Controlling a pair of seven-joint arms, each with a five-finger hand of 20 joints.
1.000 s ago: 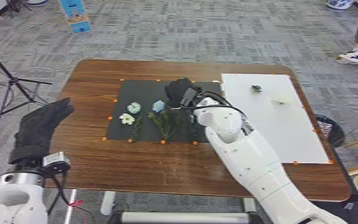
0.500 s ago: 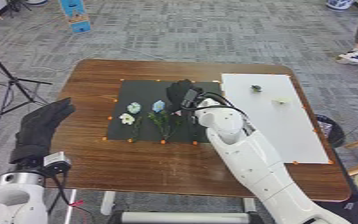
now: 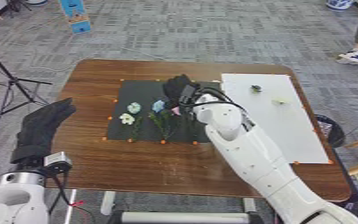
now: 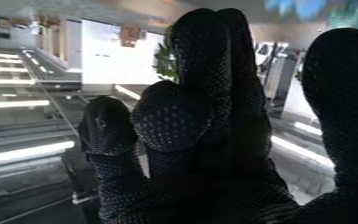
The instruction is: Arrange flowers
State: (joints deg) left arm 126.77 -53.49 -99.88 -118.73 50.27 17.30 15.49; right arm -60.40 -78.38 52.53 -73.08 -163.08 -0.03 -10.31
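The right hand [image 3: 178, 86] hides part of the black mat [image 3: 143, 89].

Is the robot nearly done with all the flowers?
Partly, I think. A white flower, a pale green flower and a blue flower already lie on the black mat. The robot's right hand is over that mat, near a pink flower. A cream flower on the white sheet is probably left.
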